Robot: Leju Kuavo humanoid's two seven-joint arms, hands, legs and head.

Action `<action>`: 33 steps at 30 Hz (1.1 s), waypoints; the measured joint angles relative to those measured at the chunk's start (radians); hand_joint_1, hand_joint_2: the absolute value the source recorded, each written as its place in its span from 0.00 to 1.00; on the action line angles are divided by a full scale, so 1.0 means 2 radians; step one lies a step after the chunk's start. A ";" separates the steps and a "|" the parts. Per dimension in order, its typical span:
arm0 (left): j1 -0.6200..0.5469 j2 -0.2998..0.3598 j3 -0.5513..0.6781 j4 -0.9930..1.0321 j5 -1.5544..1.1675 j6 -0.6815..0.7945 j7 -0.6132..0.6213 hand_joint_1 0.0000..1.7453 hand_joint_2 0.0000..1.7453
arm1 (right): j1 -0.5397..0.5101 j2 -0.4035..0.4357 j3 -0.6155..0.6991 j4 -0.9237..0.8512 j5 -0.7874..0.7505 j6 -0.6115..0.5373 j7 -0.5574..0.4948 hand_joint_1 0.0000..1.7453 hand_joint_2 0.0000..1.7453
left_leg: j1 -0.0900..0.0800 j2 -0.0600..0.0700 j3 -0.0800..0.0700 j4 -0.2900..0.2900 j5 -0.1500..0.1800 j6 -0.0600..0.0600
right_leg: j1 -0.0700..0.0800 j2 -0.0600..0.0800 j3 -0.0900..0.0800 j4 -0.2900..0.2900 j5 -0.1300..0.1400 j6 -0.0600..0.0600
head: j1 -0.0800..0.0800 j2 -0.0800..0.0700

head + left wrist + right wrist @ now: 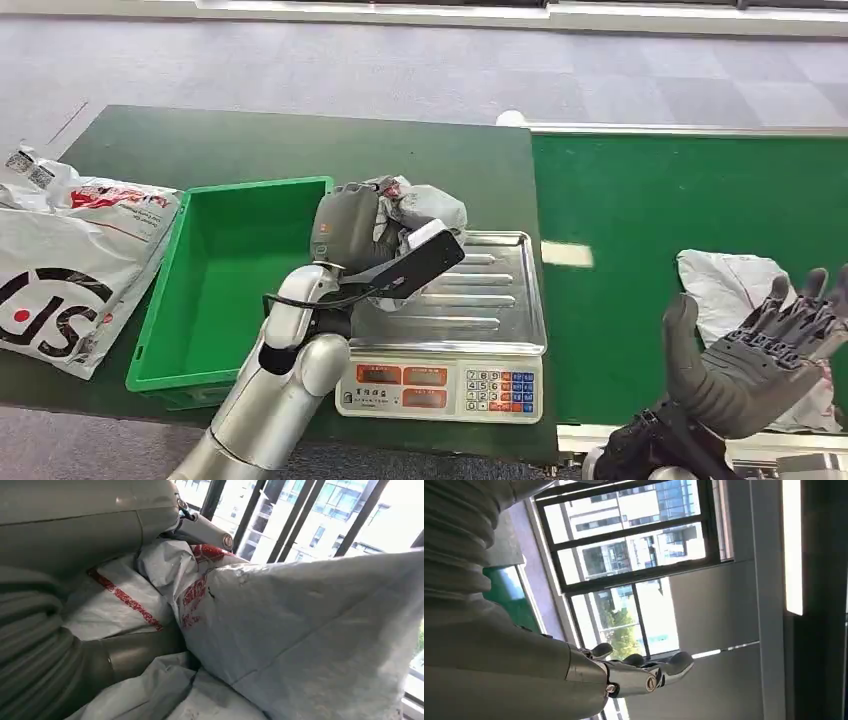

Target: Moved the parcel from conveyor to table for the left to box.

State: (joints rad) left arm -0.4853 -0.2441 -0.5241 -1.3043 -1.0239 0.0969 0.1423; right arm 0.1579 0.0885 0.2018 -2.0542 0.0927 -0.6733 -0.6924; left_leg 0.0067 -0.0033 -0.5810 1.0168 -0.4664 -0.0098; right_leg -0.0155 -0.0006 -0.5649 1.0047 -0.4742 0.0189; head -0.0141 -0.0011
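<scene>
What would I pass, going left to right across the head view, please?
White printed bags → green bin → left hand gripping a grey parcel above the scale → white parcel on the conveyor → raised right hand.

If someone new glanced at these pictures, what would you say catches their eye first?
Most likely the left hand gripping a crumpled grey parcel above the steel pan of the weighing scale, right beside the bright green crate. Next, the right hand, fingers spread and holding nothing, raised over the green conveyor, where another pale parcel lies.
</scene>
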 measured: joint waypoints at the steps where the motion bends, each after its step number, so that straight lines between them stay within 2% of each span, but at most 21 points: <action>1: 0.000 0.000 0.000 0.000 0.000 0.000 0.000 1.00 1.00 | 0.000 0.000 0.000 0.000 0.000 0.000 0.000 0.00 1.00 | 0.000 0.000 0.000 0.000 0.000 0.000 | 0.000 0.000 0.000 0.000 0.000 0.000 | 0.000 0.000; 33: 0.000 0.000 0.000 0.000 0.000 0.000 0.000 1.00 1.00 | 0.000 0.000 0.000 0.000 0.000 0.000 0.000 0.00 1.00 | 0.000 0.000 0.000 0.000 0.000 0.000 | 0.000 0.000 0.000 0.000 0.000 0.000 | 0.000 0.000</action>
State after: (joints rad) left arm -0.4853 -0.2441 -0.5241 -1.3043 -1.0239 0.0969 0.1423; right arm 0.1579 0.0885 0.2018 -2.0546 0.0927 -0.6733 -0.6924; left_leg 0.0067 -0.0033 -0.5810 1.0168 -0.4664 -0.0098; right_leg -0.0155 -0.0006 -0.5649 1.0047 -0.4742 0.0189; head -0.0141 -0.0011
